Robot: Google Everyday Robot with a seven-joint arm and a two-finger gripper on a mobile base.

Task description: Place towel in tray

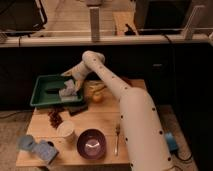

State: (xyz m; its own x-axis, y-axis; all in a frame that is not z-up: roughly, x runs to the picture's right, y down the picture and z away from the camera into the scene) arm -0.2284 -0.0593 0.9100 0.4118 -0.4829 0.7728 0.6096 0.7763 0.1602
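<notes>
A green tray [44, 82] sits at the back left of the wooden table. A pale grey towel [68, 91] hangs crumpled over the tray's right part, at the end of my arm. My gripper [71, 85] is over the right side of the tray, at the top of the towel. My white arm reaches across from the lower right.
A purple bowl [91, 143] and a white cup [65, 130] stand near the table's front. A blue sponge-like item [37, 148] lies front left. A dark bunch like grapes [55, 118], a banana and an orange fruit [96, 93] lie by the tray. A fork [117, 140] lies right of the bowl.
</notes>
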